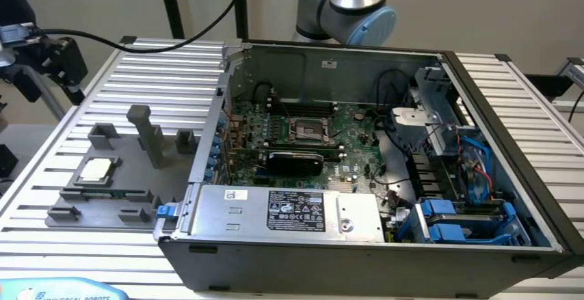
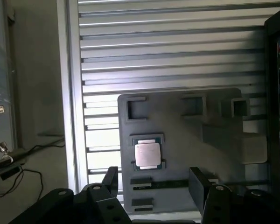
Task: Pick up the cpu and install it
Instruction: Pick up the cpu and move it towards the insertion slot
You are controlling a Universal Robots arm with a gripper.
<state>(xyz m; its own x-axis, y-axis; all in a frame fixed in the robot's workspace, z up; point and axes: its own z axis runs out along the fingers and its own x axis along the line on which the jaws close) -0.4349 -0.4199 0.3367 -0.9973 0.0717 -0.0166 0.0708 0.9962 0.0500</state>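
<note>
A ribbed metal tabletop (image 1: 164,74) carries a grey fixture plate (image 1: 128,180) beside an open computer case (image 1: 273,266). The cpu (image 1: 96,170), a flat silvery square with pale edges, lies in a pocket on that plate. The pincer (image 2: 154,171) hangs over the plate, its fingers apart and empty.

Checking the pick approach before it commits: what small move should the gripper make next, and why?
Probably ease down toward the cpu, keeping it centred. It lies untouched in its seat on the grey fixture, and the gripper hangs above it, open and holding nothing.
</note>
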